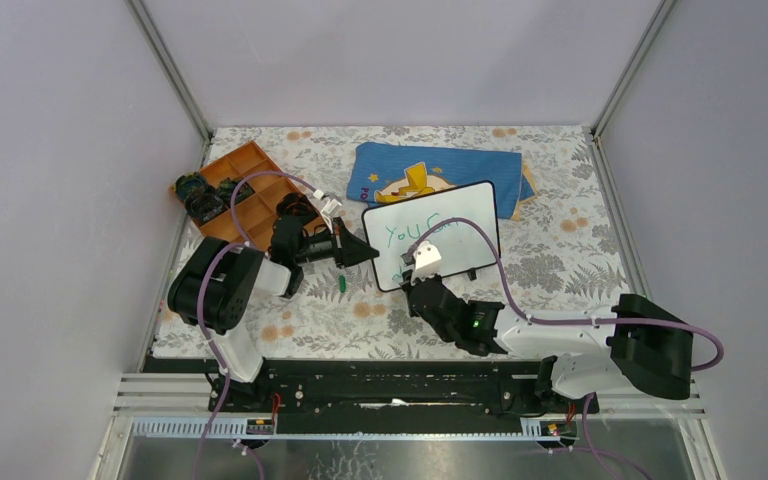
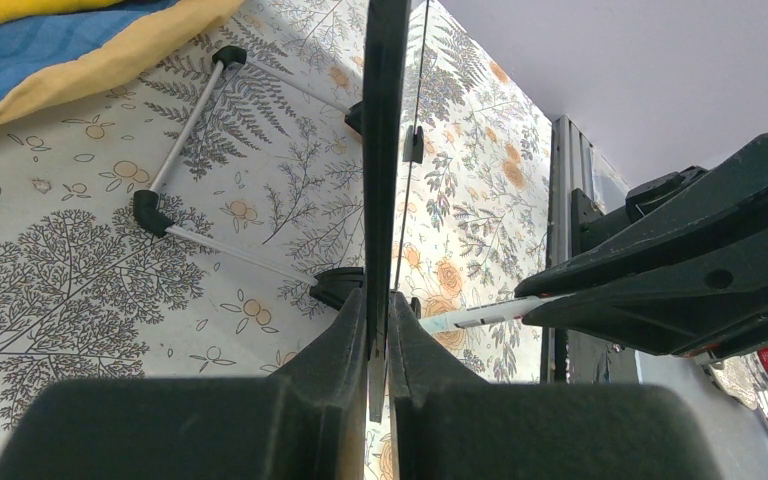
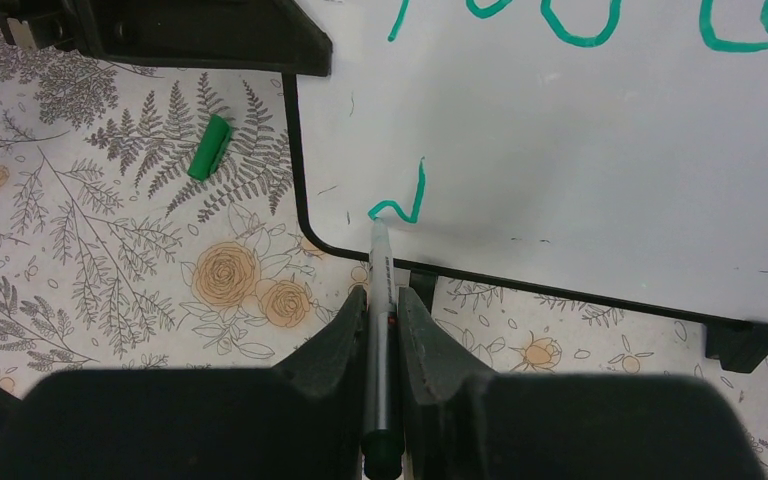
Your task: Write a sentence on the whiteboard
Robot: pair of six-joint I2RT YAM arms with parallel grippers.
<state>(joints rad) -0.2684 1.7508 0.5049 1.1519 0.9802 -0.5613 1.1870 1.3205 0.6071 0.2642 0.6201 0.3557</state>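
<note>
The whiteboard (image 1: 460, 215) stands tilted mid-table on its wire stand (image 2: 185, 130). My left gripper (image 1: 372, 252) is shut on its left edge, which shows edge-on (image 2: 385, 150) between the fingers (image 2: 345, 330). My right gripper (image 1: 422, 262) is shut on a grey marker (image 3: 377, 250). The marker's tip touches the board's (image 3: 580, 130) lower left corner. The sentence (image 1: 412, 232) reads "You C" in green on the top line, the rest hidden by the right arm. Below it is one fresh green stroke (image 3: 405, 200) at the marker tip.
The marker's green cap (image 1: 343, 284) lies on the floral cloth left of the board, also in the right wrist view (image 3: 208, 147). An orange tray (image 1: 255, 165) with dark items sits back left. A blue cloth with a yellow figure (image 1: 400, 170) lies behind the board.
</note>
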